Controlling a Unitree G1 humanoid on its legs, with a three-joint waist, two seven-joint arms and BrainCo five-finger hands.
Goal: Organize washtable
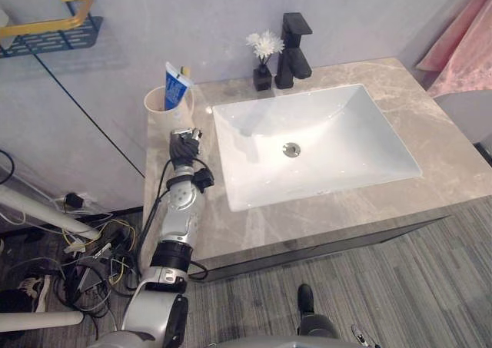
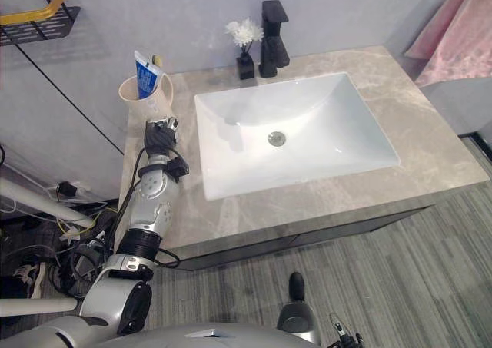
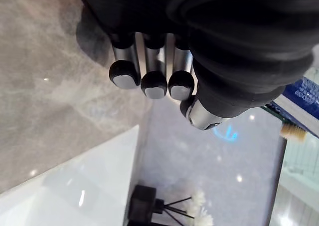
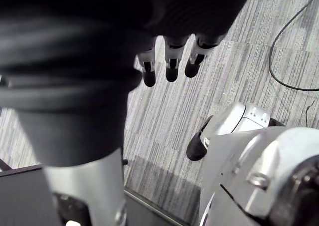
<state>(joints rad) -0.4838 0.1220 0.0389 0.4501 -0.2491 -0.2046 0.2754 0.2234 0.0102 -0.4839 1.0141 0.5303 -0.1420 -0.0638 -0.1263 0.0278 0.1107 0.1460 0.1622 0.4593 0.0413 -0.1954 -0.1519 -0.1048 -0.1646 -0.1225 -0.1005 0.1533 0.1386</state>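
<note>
The left hand [image 1: 184,144] rests on the marble countertop [image 1: 453,171] just left of the white sink [image 1: 338,125]. Its fingers [image 3: 154,84] are curled in and grip nothing. The cup [image 1: 160,104], holding a blue toothpaste tube [image 1: 175,85] and a toothbrush [image 3: 290,131], stands at the sink's rear left corner, near the hand. The black faucet [image 1: 294,50] and flower diffuser [image 1: 264,60] stand behind the sink. The right hand [image 4: 172,64] hangs over the floor, fingers relaxed and empty.
</note>
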